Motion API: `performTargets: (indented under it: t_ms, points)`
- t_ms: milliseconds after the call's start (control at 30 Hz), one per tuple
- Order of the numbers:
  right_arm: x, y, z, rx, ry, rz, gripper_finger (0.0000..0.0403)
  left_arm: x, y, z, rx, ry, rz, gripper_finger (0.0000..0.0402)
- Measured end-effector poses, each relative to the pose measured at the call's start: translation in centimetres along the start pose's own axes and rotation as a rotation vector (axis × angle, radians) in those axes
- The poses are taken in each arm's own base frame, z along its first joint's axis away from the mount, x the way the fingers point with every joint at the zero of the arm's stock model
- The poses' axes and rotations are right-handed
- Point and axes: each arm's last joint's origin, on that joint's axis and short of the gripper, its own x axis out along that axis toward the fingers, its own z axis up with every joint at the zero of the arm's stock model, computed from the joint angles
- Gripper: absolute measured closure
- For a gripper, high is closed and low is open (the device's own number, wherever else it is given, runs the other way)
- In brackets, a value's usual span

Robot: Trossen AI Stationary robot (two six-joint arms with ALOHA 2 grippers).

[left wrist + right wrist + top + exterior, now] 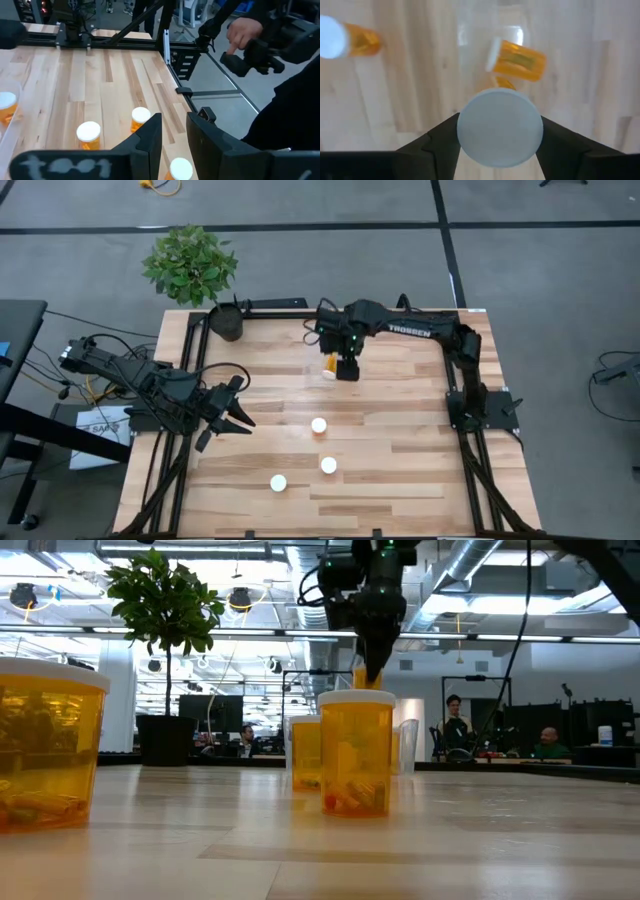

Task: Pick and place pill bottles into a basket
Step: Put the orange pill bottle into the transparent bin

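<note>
From above, the right gripper (346, 366) hung over the far middle of the table (400, 470), nipping an orange bottle (330, 363) right over the faint basket (327, 370), its arm stretched in from the right edge with the wrist pointing down. Three more bottles, white caps up, stood well apart nearer the front (319, 425) (328, 465) (279, 482). The left gripper (228, 412) waited high at the left side, fingers spread and holding nothing. At table height, the right gripper (372, 668) came down from above with a glimpse of orange at its tips, behind a standing bottle (355, 753) with pills visible inside. The left wrist camera showed its own spread fingers (150, 136) over the wood, capped bottles nearby, and a person's hand (243, 33) on a controller beyond the table. The right wrist camera looked down on a white cap (500, 127) squeezed between both fingers, one bottle (516, 60) already lying in the basket (465, 30). These look light, stiff and smooth, likely slippery, so a grip just under the cap seems best.
</note>
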Motion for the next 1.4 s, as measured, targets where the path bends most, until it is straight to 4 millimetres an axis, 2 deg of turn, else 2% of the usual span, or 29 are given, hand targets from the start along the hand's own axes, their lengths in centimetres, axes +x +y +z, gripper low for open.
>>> performTargets:
  t_ms: [67,233,367,433,567,767,933,1100,1400]
  points:
    - [-0.1,-1.1,-0.2,0.004,-0.008,-0.007,0.0183,0.0,0.0,0.0,0.0,-0.001,0.006,0.0324]
    - [-0.3,-3.4,-0.9,0.014,-0.023,-0.018,0.0213,0.0,0.0,0.2,0.0,-0.021,0.021,0.0324]
    - [-0.4,-4.7,-1.1,0.028,-0.055,0.002,0.0211,0.0,0.1,0.3,0.0,-0.032,0.024,0.0324]
    - [-0.1,-5.1,-1.2,0.036,-0.069,0.004,0.0197,0.0,0.1,0.3,-0.002,-0.034,0.03,0.0324]
    - [1.3,-5.4,-1.7,0.044,-0.041,0.015,0.0179,0.0,0.3,0.3,-0.005,-0.036,0.041,0.0324]
    - [3.9,-5.2,-2.7,0.022,0.025,0.044,0.0212,0.0,0.5,0.4,-0.008,-0.038,0.051,0.0324]
    - [5.3,-5.5,-3.1,0.032,0.017,0.039,0.0199,0.0,0.5,0.4,-0.008,-0.038,0.052,0.0324]
    - [5.9,-6.0,-3.5,0.058,0.012,0.034,0.0171,0.0,0.5,0.4,-0.008,-0.038,0.052,0.0324]
    - [6.2,-6.2,-4.0,0.072,0.035,0.043,0.0191,0.0,0.5,0.4,-0.01,-0.038,0.052,0.0324]
